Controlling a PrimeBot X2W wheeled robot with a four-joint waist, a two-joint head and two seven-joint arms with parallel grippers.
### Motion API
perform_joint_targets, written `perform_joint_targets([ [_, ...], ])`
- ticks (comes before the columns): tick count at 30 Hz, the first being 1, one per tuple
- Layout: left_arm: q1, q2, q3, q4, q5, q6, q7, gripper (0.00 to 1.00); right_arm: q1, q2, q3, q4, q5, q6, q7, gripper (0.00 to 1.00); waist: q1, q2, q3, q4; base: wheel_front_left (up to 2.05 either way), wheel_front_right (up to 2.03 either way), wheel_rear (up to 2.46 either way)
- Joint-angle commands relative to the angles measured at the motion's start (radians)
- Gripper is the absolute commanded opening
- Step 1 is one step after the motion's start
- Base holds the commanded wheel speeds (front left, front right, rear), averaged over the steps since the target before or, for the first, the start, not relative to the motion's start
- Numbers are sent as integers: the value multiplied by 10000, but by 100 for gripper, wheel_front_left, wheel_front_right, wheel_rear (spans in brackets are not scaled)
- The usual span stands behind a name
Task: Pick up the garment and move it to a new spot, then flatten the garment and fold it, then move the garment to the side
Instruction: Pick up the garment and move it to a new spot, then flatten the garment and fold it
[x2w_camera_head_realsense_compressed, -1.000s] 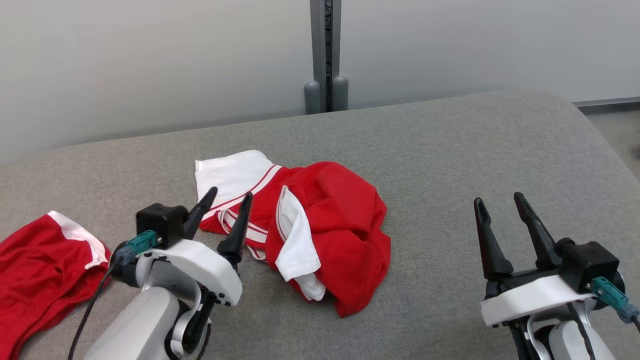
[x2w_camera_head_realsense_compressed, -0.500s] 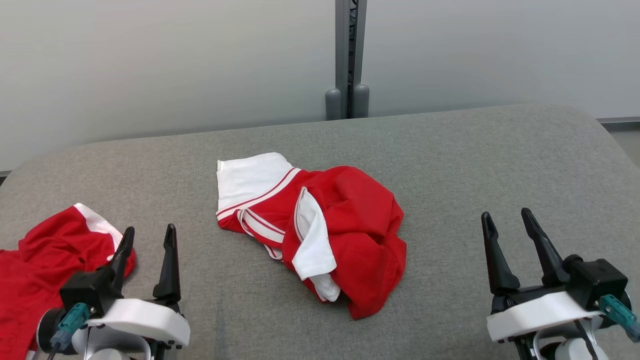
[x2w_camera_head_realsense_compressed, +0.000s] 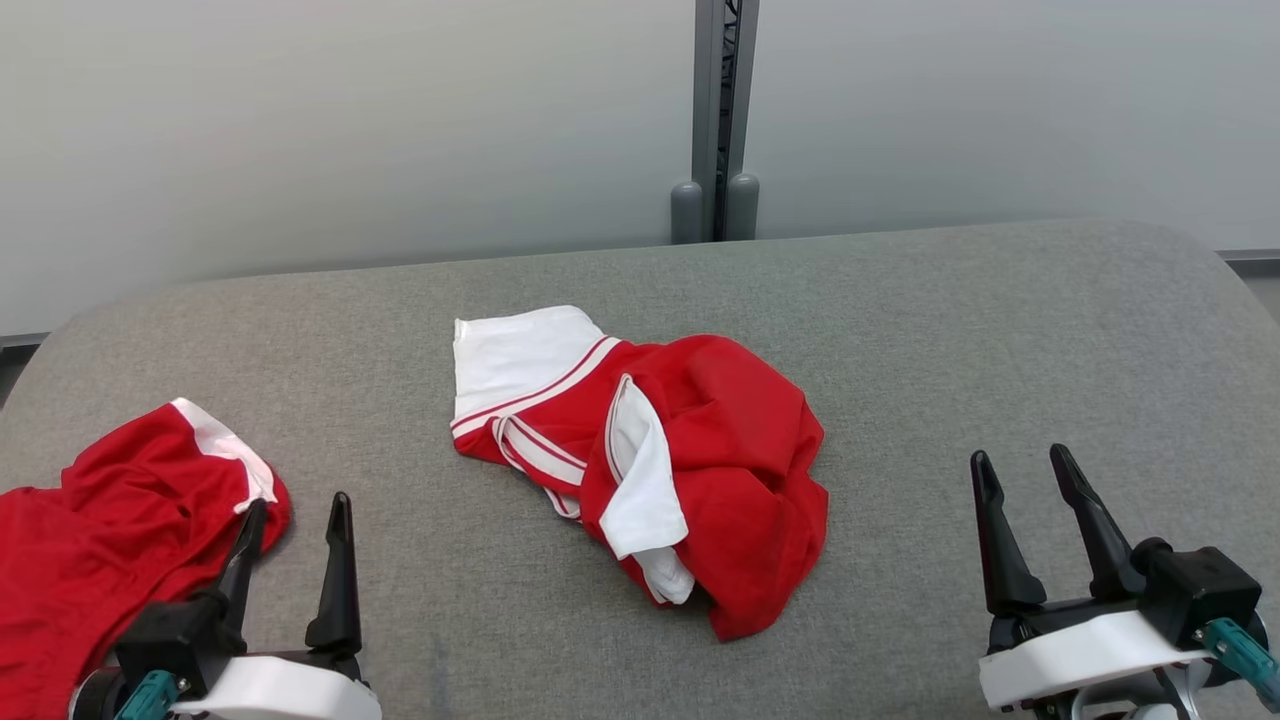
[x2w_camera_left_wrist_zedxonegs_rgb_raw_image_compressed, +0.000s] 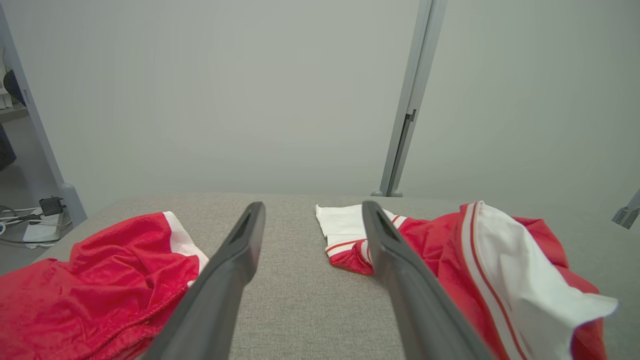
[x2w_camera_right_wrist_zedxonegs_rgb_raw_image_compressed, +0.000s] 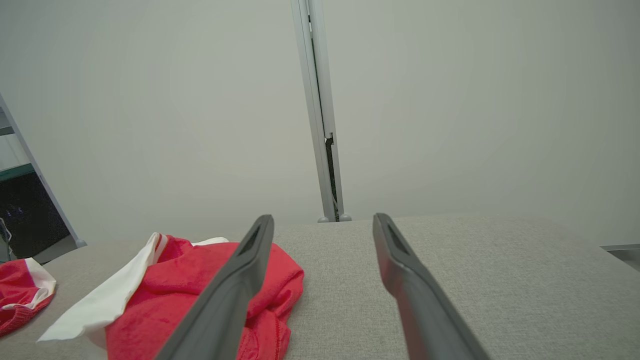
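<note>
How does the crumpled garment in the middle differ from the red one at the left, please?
The middle garment shows a broad white panel and striped trim; the left garment is nearly all red with one narrow white band. The middle garment lies clear of the left gripper; the left garment lies beside it. Both are red-and-white, crumpled and unheld.

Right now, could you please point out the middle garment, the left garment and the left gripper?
middle garment (x2w_camera_head_realsense_compressed: 730, 450): head view, on its red bunched body.
left garment (x2w_camera_head_realsense_compressed: 110, 530): head view, on its red cloth.
left gripper (x2w_camera_head_realsense_compressed: 299, 502): head view, midway between its open fingertips.
</note>
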Motion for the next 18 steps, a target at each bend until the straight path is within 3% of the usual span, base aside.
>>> perform_joint_targets([
  [1,92,-11,72,-50,91,-61,-45,100,114,-19,-25,-29,3,19,8,100,0,0,-15,11,0,0,0],
  [18,8,-269,240,-11,332,-262,-36,100,23,-37,244,144,155,19,382,100,0,0,-71,81,0,0,0],
])
